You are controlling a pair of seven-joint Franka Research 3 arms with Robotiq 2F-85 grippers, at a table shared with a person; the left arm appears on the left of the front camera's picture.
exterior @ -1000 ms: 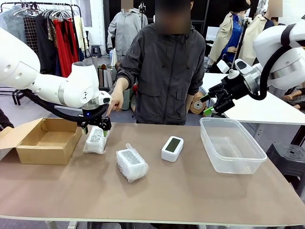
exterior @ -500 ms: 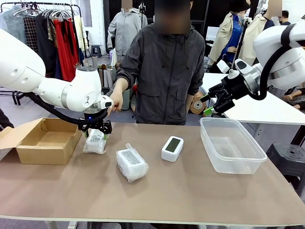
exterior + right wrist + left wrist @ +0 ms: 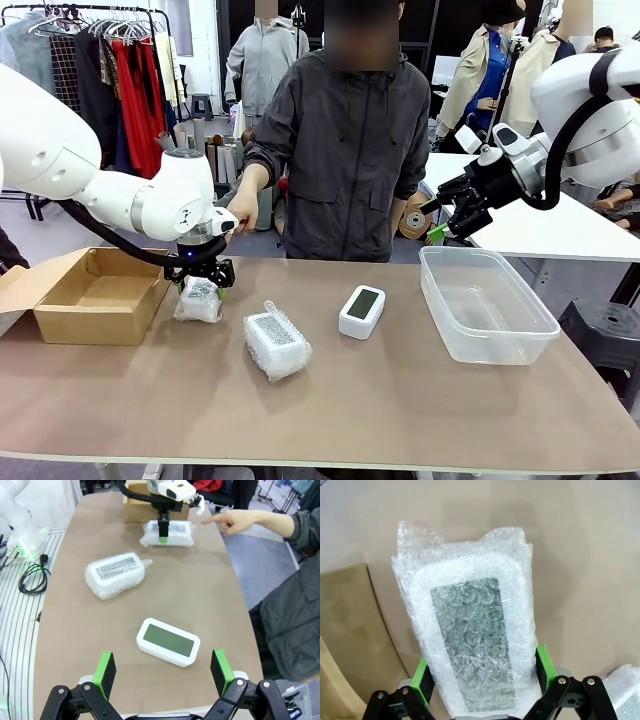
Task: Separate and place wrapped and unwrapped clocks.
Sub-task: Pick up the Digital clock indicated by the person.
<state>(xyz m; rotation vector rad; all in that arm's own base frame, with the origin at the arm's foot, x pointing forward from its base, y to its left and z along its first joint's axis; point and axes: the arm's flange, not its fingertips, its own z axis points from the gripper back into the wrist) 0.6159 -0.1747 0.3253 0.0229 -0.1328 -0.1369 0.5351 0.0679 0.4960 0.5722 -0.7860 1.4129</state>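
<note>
Straddles one wrapped clock (image 3: 199, 299) with the open left jaws, green pads (image 3: 424, 679) beside both its long sides, grey screen showing through the bubble wrap in the left wrist view. Holds them low at the desk (image 3: 400, 400), just beside the open cardboard box (image 3: 95, 325); cannot tell whether they touch the surface. Finds the second wrapped clock (image 3: 276, 343) lying near the desk's middle and the bare white clock (image 3: 362, 311) just right of it, apart, screen up. Shows the clear tub (image 3: 500, 345) farther right. Carries the right jaws spread wide and empty, raised above the tub's far corner. Catches a person's hand (image 3: 240, 210) pointing, finger out, close behind the left wrist.
</note>
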